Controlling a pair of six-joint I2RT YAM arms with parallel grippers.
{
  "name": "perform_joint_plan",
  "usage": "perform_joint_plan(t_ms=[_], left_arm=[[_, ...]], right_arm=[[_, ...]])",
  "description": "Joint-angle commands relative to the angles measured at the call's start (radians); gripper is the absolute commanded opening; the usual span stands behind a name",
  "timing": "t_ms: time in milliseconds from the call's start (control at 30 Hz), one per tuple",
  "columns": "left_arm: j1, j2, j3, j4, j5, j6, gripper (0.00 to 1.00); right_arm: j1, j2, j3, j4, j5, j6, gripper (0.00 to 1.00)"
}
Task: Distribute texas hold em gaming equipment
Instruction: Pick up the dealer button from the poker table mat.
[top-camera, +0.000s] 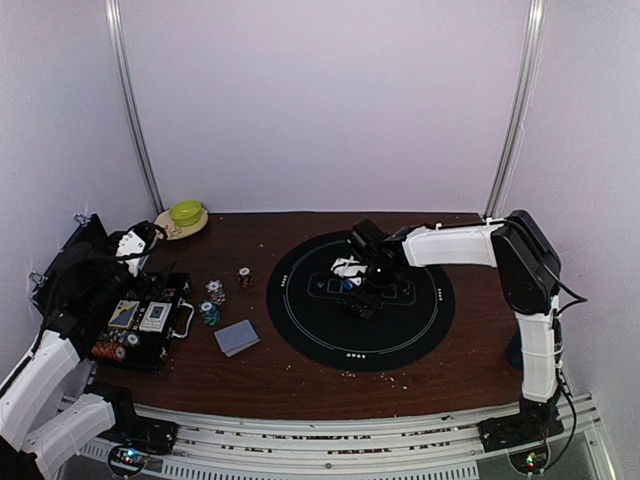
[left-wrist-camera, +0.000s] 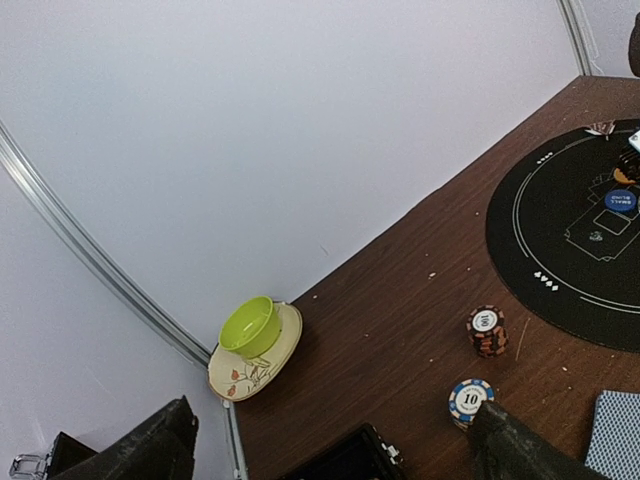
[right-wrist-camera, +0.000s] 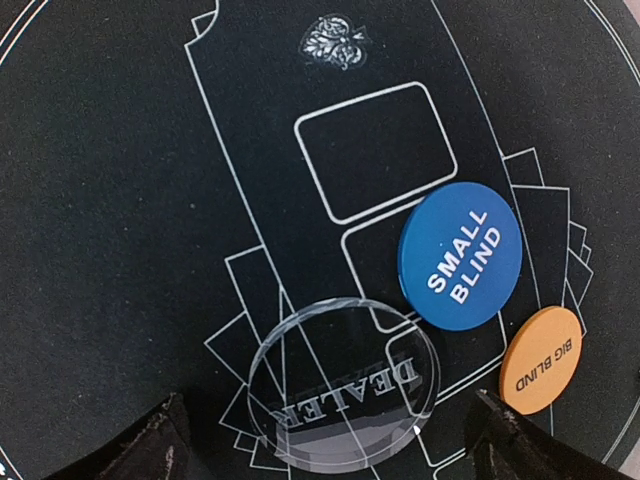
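Black felt mat, the big round one right of centre, carries a clear dealer disc, a blue small-blind disc and an orange big-blind disc, all close together. Left edge now: the black chip case lies open, two flat packs and a row of chips inside. Between case and mat sit a grey-blue card deck and three chip stacks. A lime bowl rests on a cream plate.

The right arm reaches across the mat, with the right gripper spread wide either side of the dealer disc, gripping nothing. The left gripper hovers above the case, also wide apart and empty.
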Motion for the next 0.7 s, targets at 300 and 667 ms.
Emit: perform_joint_plan(t_ms=[300, 667], left_arm=[[0.008, -0.012, -0.019, 0.059, -0.018, 0.009, 0.98], [0.007, -0.013, -0.023, 0.061, -0.027, 0.014, 0.98]], right_arm=[[0.006, -0.074, -0.032, 0.035, -0.007, -0.062, 0.99], [0.003, -0.046, -0.011, 0.029, -0.063, 0.020, 0.99]])
